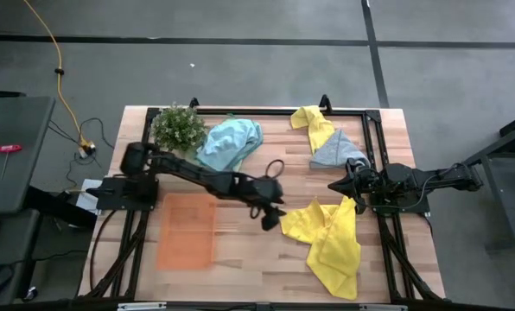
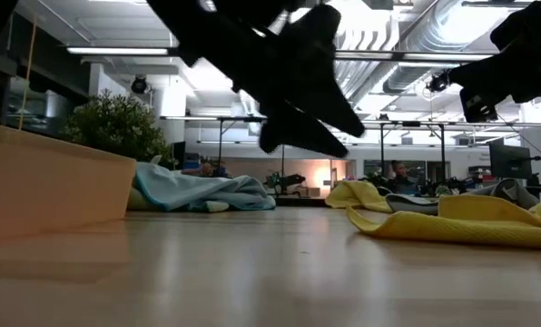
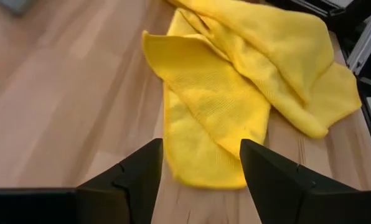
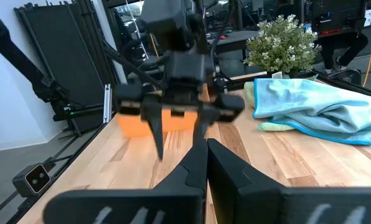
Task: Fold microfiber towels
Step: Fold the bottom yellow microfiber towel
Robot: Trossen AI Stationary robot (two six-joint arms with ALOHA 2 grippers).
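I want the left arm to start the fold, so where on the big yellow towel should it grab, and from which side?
Probably the loose corner of the big yellow towel nearest the open left gripper. It lies flat on bare table, so come from above on the left side; farther right the cloth is bunched into layers.

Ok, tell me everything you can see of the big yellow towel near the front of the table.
The big yellow towel is a bright, soft, finely textured cloth, lying crumpled and partly doubled over itself on the wooden table, toward its front right. One rounded corner reaches toward the left gripper, whose fingers stand open just short of it, not touching. The right gripper sits shut beyond its far edge.
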